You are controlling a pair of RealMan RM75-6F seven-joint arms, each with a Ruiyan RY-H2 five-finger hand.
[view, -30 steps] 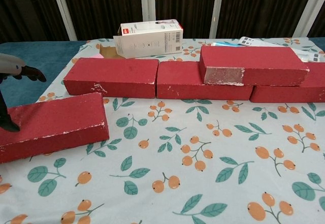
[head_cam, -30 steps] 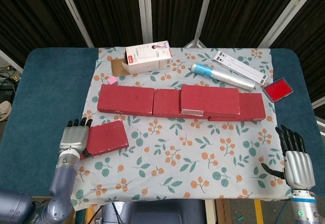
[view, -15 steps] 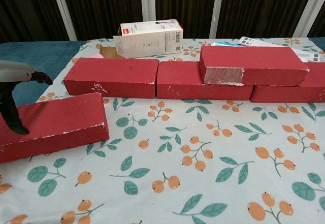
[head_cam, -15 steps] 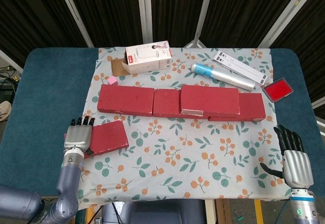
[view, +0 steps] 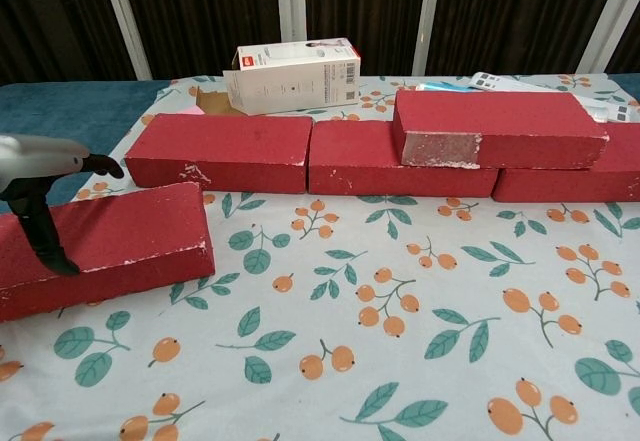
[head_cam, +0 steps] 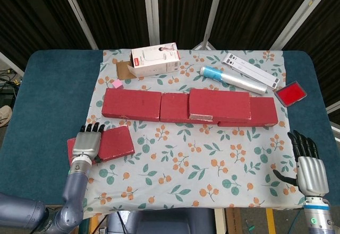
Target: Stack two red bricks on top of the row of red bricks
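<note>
Both views are bright and evenly lit from overhead, with colours clear on the floral cloth [head_cam: 186, 165] and the dark curtains [head_cam: 111, 11] behind the bench left almost black, and there is no strong glare beyond a faint sheen on the clear tube [head_cam: 234, 79]. Shadows are soft and short: a thin dark line under the row of red bricks [view: 400, 166] and under the loose red brick [view: 110, 246] in the chest view. Focus is sharp in the head view, while in the chest view the left hand [view: 40, 161] at the frame edge looks slightly soft and pale, and the nearest cloth appears stretched by the wide lens.
</note>
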